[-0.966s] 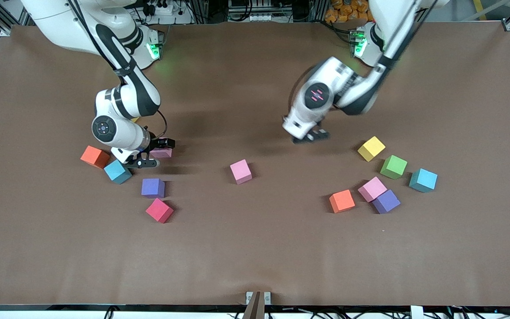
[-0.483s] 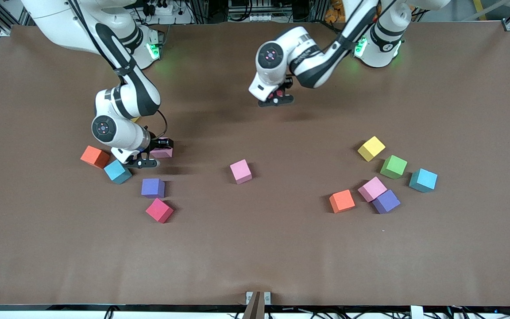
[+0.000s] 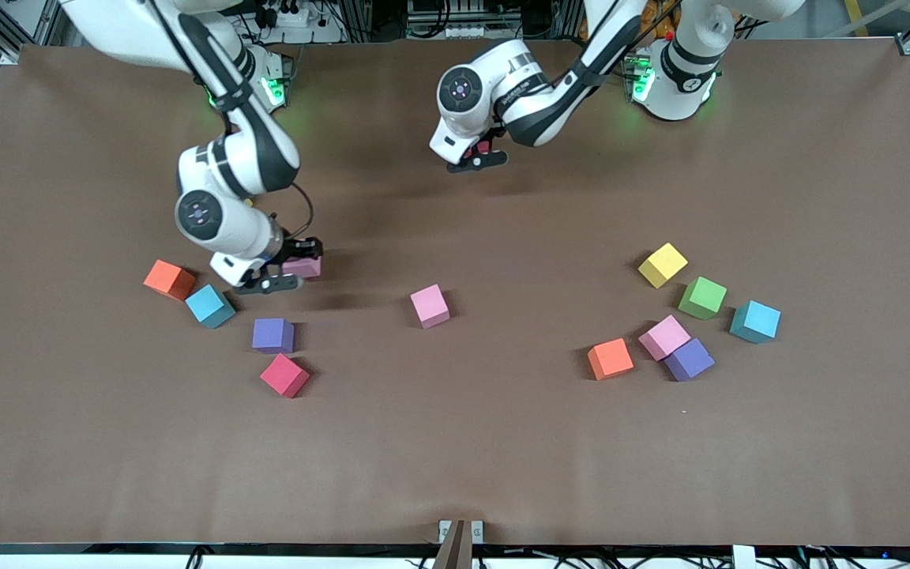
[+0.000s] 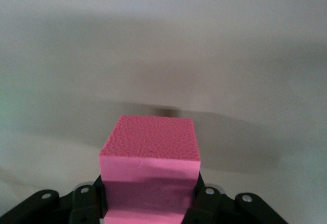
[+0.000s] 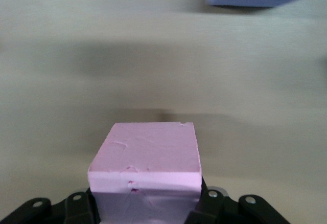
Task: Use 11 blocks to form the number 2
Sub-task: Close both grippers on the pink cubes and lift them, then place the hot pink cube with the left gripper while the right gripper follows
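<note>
1. The right gripper [image 3: 285, 273] is clenched on a pale pink block [image 3: 302, 267], held just above the table [image 3: 455, 458] toward the right arm's end. In the right wrist view the pale pink block [image 5: 145, 162] sits squarely between the two dark fingers [image 5: 82, 206], with brown table below it.
2. The left gripper [image 3: 477, 156] is up over the middle of the table near the robots' bases, grasping a hot pink block [image 3: 484, 147]. The left wrist view shows this hot pink block [image 4: 149, 165] clamped between its fingers [image 4: 207, 201], casting a soft shadow on the table below.
3. No number 2 is formed; the remaining blocks lie loose in two groups plus a single one.
4. Near the right gripper lie an orange block [image 3: 170, 280] and a teal block [image 3: 210, 306], almost touching. A purple block [image 3: 272, 335] and a red block [image 3: 284, 375] sit nearer the front camera.
5. A lone pink block [image 3: 430, 306] rests around the table's middle, well apart from the others.
6. Toward the left arm's end lie a yellow block [image 3: 663, 265], a green block [image 3: 702, 298] and a second teal block [image 3: 755, 322].
7. Nearer the front camera there, another pink block [image 3: 663, 337] touches a second purple block [image 3: 689, 359]. A second orange block [image 3: 610, 359] lies just beside them.
</note>
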`<state>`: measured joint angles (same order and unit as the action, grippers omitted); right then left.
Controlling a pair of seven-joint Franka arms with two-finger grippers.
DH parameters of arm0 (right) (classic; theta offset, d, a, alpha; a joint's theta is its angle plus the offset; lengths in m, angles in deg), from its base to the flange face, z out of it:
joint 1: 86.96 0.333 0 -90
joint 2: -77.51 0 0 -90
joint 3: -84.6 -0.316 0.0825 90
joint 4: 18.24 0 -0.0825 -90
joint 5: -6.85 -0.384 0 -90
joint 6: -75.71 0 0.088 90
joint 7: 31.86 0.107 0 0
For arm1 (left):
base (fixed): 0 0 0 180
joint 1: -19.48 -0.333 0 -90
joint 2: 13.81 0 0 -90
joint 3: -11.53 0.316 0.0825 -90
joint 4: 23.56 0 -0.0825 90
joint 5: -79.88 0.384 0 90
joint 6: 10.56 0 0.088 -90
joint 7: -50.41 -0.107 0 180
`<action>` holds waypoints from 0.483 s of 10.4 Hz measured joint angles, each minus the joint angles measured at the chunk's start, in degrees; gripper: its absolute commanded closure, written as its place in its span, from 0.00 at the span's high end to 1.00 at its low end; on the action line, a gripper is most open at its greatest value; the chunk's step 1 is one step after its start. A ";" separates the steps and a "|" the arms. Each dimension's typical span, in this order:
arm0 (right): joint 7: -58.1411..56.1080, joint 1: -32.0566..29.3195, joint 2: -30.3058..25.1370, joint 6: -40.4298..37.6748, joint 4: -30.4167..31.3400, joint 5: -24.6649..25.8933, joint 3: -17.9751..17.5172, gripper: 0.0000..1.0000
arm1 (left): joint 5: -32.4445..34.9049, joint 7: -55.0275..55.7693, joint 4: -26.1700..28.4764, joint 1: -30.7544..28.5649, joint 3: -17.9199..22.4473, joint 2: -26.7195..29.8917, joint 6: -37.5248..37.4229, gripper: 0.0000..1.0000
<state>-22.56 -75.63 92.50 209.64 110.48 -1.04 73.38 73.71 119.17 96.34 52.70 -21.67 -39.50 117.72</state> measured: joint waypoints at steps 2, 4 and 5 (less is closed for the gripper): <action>0.25 3.70 -0.59 0.01 -0.23 -0.01 -0.09 0.24 | 0.00 0.09 -0.07 1.89 -0.08 -1.11 3.17 0.03; 0.26 5.27 -0.89 0.01 -0.46 -0.01 -0.13 0.24 | 0.64 0.03 -0.12 3.25 -0.11 -2.13 5.67 0.04; 0.26 5.81 -0.94 0.01 -0.68 -0.01 -0.13 0.24 | 1.86 0.03 -0.13 3.56 -0.11 -2.59 6.15 0.04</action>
<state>-22.29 -69.82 91.56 209.65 109.80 -1.05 73.25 75.57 119.20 96.21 56.26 -21.78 -42.09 123.87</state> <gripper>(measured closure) 0.352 0.410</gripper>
